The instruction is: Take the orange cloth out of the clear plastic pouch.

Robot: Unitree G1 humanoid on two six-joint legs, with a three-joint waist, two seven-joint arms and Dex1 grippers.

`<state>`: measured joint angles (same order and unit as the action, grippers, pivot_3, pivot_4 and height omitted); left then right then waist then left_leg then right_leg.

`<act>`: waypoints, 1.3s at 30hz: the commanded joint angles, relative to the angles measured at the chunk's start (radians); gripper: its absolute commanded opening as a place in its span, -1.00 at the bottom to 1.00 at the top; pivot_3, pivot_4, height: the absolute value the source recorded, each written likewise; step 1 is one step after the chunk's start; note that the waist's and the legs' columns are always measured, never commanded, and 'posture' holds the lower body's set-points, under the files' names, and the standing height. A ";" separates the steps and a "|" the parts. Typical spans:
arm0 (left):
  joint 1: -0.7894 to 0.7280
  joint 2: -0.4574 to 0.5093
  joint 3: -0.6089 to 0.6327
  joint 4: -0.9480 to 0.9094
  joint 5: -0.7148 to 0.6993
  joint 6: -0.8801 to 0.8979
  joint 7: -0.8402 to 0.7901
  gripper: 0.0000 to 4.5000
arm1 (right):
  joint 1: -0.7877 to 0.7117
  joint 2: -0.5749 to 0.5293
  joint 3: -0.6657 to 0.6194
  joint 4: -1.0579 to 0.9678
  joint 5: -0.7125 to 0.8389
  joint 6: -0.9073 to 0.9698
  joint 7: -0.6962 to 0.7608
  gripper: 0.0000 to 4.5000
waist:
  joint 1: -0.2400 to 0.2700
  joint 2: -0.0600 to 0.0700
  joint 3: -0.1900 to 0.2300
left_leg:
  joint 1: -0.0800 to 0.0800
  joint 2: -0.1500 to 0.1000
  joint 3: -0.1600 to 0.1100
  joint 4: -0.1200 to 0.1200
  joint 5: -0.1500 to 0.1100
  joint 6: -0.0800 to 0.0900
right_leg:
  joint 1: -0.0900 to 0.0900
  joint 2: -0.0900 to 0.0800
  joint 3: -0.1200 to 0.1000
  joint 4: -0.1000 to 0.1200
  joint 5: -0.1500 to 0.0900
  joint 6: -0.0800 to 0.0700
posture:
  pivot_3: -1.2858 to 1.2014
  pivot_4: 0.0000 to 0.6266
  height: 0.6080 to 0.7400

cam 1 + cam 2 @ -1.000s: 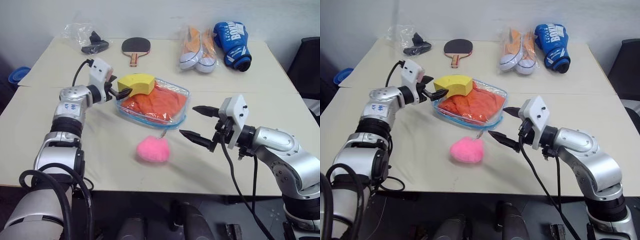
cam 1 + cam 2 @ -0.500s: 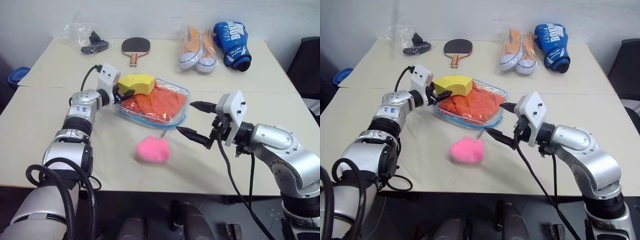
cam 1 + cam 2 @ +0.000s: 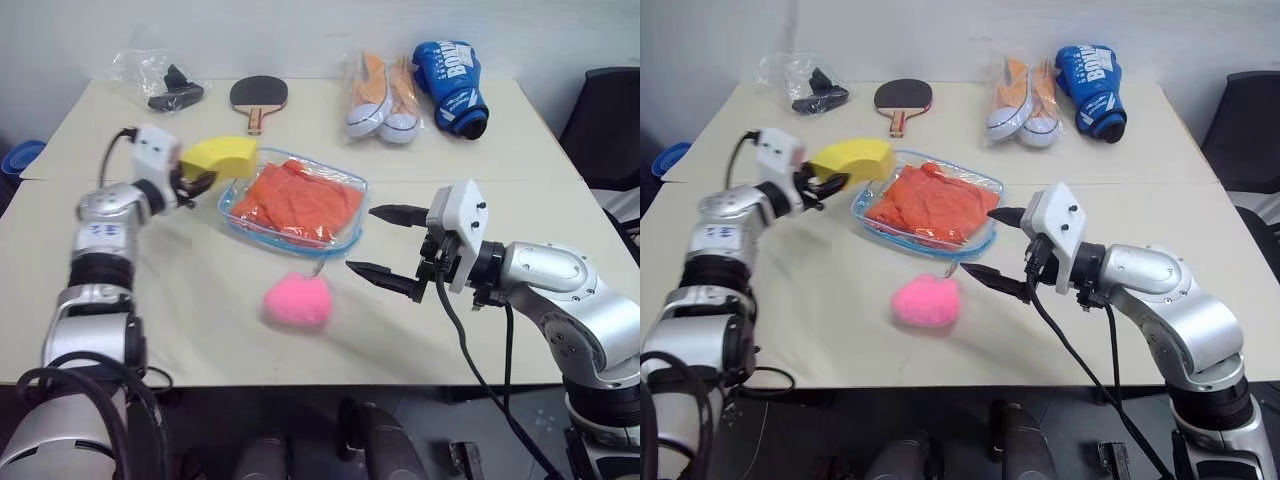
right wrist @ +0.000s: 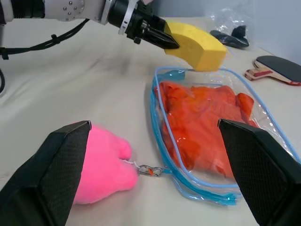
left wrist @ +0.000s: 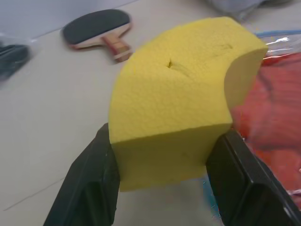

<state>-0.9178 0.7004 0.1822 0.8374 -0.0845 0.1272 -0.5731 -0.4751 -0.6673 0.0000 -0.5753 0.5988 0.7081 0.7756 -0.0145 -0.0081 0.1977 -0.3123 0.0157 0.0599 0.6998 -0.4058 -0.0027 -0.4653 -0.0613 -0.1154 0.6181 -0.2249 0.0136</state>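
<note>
The clear plastic pouch [image 3: 238, 214] with light blue edging lies flat at the table's middle, and the orange cloth [image 3: 300, 195] sits wrinkled inside it. My left gripper [image 3: 192, 181] is shut on a yellow sponge [image 3: 220, 157], which it holds above the table just left of the pouch. In the left wrist view the sponge [image 5: 178, 103] is squeezed between both black fingers [image 5: 89, 183]. My right gripper [image 3: 361, 239] hovers open just right of the pouch, pointing at it, with nothing between its fingers. The right wrist view shows the cloth [image 4: 202, 117] through the plastic.
A pink plush ball [image 3: 297, 300] lies in front of the pouch, joined to it by a small clip. Along the far edge are a wrinkly bag of black items [image 3: 160, 82], a table-tennis paddle [image 3: 258, 95], bagged sneakers [image 3: 380, 100] and a blue boxing glove [image 3: 450, 85].
My left gripper closed on the yellow sponge and carried it left, off the pouch. The right gripper stayed open and barely moved. The head camera shifted a little.
</note>
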 commanded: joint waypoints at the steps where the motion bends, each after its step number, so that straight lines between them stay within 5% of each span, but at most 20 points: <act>1: 0.141 0.110 0.144 -0.181 -0.046 0.106 0.093 0.01 | -0.002 -0.017 -0.003 0.005 0.047 -0.035 0.089 1.00 | -0.003 0.000 0.000 | 0.000 0.000 0.000 0.000 0.000 0.000 | 0.000 0.000 0.000 0.000 0.000 0.000 | 0.03 -0.52 1.00; 6: 0.436 0.186 0.330 -0.351 -0.082 0.206 0.161 0.01 | -0.017 -0.029 0.010 0.047 0.075 -0.051 0.196 1.00 | 0.003 -0.001 0.000 | 0.000 0.000 -0.001 0.000 -0.001 0.001 | 0.000 -0.002 0.000 0.000 0.000 0.000 | 0.03 -0.52 1.00; 11: 0.590 0.134 0.405 -0.401 -0.120 0.221 0.201 0.01 | -0.070 -0.005 0.053 0.129 0.049 -0.086 0.242 1.00 | 0.028 -0.003 -0.001 | 0.001 0.000 -0.002 0.000 -0.001 0.002 | 0.001 -0.003 0.000 -0.001 0.000 0.000 | 0.03 -0.52 1.00; 19: 0.647 0.054 0.425 -0.458 -0.176 0.191 0.206 0.98 | -0.106 0.022 0.076 0.172 0.035 -0.094 0.247 1.00 | 0.036 -0.007 -0.003 | -0.001 0.000 -0.003 0.000 -0.002 0.001 | 0.000 -0.003 -0.002 -0.002 0.000 0.000 | 0.03 -0.52 1.00; 25: 0.825 0.094 0.466 -0.626 -0.209 0.298 0.137 0.98 | -0.094 0.016 0.061 0.170 0.028 -0.090 0.235 1.00 | 0.006 -0.007 -0.003 | -0.001 0.001 -0.002 -0.001 -0.002 0.001 | 0.000 -0.003 -0.002 -0.003 0.000 0.000 | 0.03 -0.52 1.00; 33: 1.075 0.227 0.691 -0.784 -0.349 0.445 -0.113 0.98 | -0.050 -0.010 0.035 0.171 0.002 -0.098 0.212 1.00 | 0.011 -0.006 -0.003 | 0.000 0.002 -0.002 -0.001 -0.003 0.001 | 0.000 -0.002 -0.001 -0.007 -0.001 -0.002 | 0.03 -0.52 1.00; 39: 1.050 0.378 0.730 -0.927 -0.500 0.526 -0.331 0.98 | -0.019 -0.031 0.021 0.155 -0.008 -0.096 0.200 1.00 | 0.025 -0.007 -0.003 | -0.001 0.002 -0.004 -0.001 -0.004 0.002 | 0.000 -0.003 -0.002 -0.007 -0.001 -0.002 | 0.03 -0.52 1.00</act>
<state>0.1663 1.0310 0.9000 0.0022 -0.5160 0.6389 -0.8496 -0.4922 -0.6832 0.0557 -0.3873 0.5902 0.6294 0.9780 0.0106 -0.0146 0.1947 -0.3131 0.0171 0.0558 0.6993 -0.4101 0.0000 -0.4653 -0.0641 -0.1173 0.6107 -0.2263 0.0113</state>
